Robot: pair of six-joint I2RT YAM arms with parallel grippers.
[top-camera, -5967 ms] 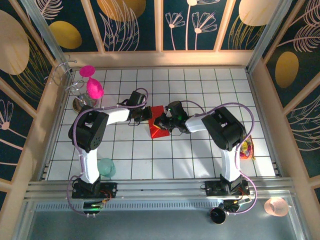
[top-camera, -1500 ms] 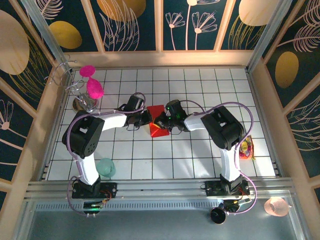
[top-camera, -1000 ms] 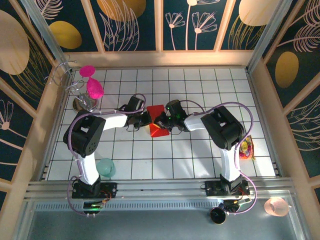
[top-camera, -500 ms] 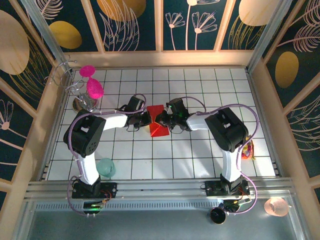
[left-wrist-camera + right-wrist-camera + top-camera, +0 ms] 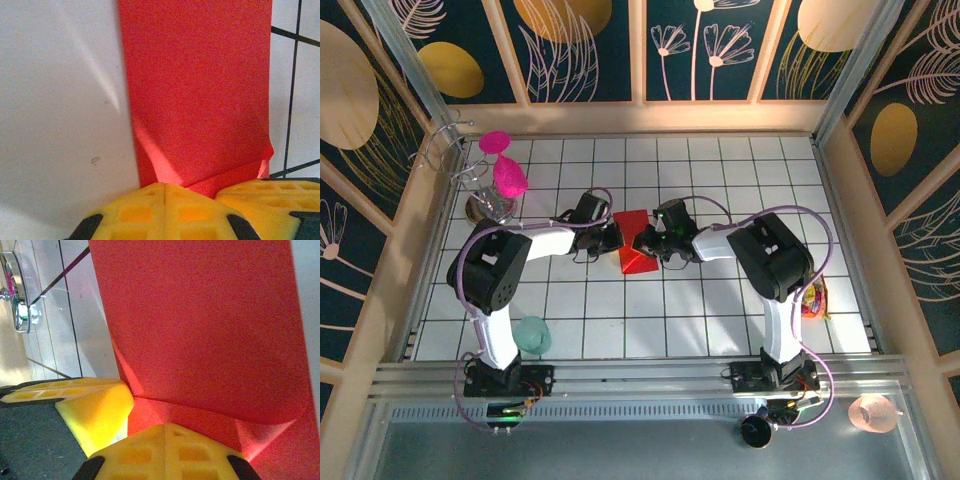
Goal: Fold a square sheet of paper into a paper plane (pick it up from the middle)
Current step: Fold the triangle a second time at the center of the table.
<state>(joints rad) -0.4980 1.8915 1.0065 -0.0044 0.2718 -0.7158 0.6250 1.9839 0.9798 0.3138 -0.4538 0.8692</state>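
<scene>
Paper: red, creased; gripped edges hidden;
Left gripper: clamped on paper's left edge;
Right gripper: clamped on its right edge

One red paper sheet, one magenta goblet, one teal cup

Both arms reach in from the near edge, elbows bowed outward, forearms angling toward each other in the middle. The left arm sweeps up and to the right, and the right arm mirrors it, leaning left. The left gripper and right gripper sit low and close, almost nose to nose. On the left wrist camera the jaws are closed, yellow pads pinching the edge of the red paper. On the right wrist camera it's the same story: jaws closed, clamped on a fold of that paper.
</scene>
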